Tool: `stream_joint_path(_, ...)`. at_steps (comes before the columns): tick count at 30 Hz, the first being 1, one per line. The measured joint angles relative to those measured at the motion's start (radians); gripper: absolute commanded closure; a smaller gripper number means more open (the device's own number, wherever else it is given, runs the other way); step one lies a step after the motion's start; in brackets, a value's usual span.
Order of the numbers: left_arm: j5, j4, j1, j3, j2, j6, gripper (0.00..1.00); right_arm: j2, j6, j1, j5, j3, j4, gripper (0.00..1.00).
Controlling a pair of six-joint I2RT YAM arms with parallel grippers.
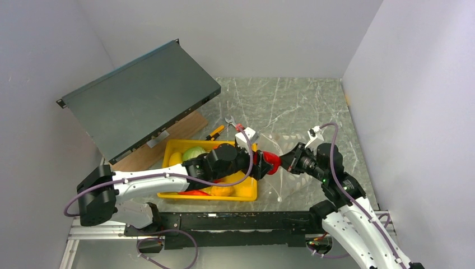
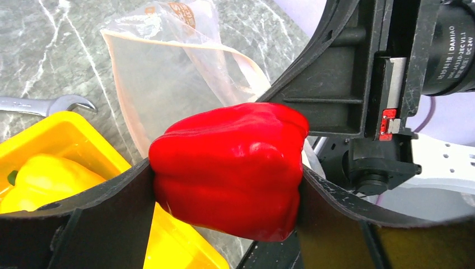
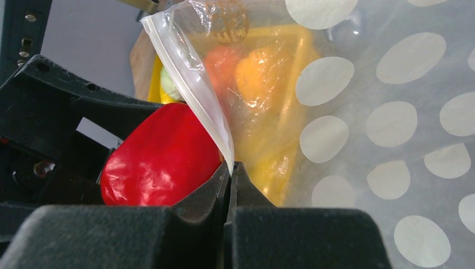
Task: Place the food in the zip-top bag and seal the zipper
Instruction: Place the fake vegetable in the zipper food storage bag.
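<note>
My left gripper (image 1: 268,163) is shut on the glossy red pepper (image 2: 229,168) and holds it at the open mouth of the clear dotted zip-top bag (image 2: 162,84). The pepper also shows in the top view (image 1: 271,161) and the right wrist view (image 3: 159,159). My right gripper (image 3: 231,171) is shut on the bag's white zipper strip (image 3: 193,89) and lifts the mouth edge; the bag's dotted wall (image 3: 364,129) fills that view. The right gripper (image 1: 289,159) is just right of the pepper. More food lies in the yellow tray (image 1: 246,194): green cabbage (image 1: 194,152), a yellow fruit (image 2: 47,179), an orange piece (image 1: 223,190).
A silver wrench (image 2: 50,105) lies behind the tray. A large tilted grey metal panel (image 1: 140,98) over a wooden board (image 1: 168,140) stands at the back left. A small yellow-handled tool (image 1: 215,133) lies by the tray. Grey walls close in both sides.
</note>
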Motion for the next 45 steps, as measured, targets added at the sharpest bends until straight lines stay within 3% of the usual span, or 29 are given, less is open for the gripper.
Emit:
stream_joint_path(7, -0.093, -0.071, -0.048, 0.044, 0.013, 0.054, 0.55, -0.002, -0.002, -0.001, 0.026, 0.036, -0.064, 1.00)
stream_joint_path(19, -0.130, -0.048, -0.093, 0.013, -0.008, 0.227, 0.55, 0.007, -0.025, -0.002, 0.017, 0.053, -0.071, 1.00)
stream_joint_path(29, -0.087, -0.203, -0.129, 0.039, 0.056, 0.382, 0.54, 0.020, -0.026, 0.008, -0.114, 0.118, 0.038, 1.00)
stream_joint_path(36, -0.105, -0.192, -0.138, 0.134, 0.105, 0.393, 0.51, 0.066, -0.037, 0.008, -0.182, 0.118, 0.068, 1.00)
stream_joint_path(40, -0.115, -0.162, -0.146, 0.163, 0.142, 0.386, 0.41, 0.064, -0.038, 0.008, -0.194, 0.117, 0.068, 1.00)
stream_joint_path(44, -0.110, -0.141, -0.147, 0.210, 0.198, 0.374, 0.02, 0.051, -0.040, 0.008, -0.192, 0.117, 0.067, 1.00)
stream_joint_path(45, -0.110, -0.135, -0.148, 0.212, 0.203, 0.370, 0.01, 0.048, -0.040, 0.008, -0.190, 0.117, 0.067, 1.00)
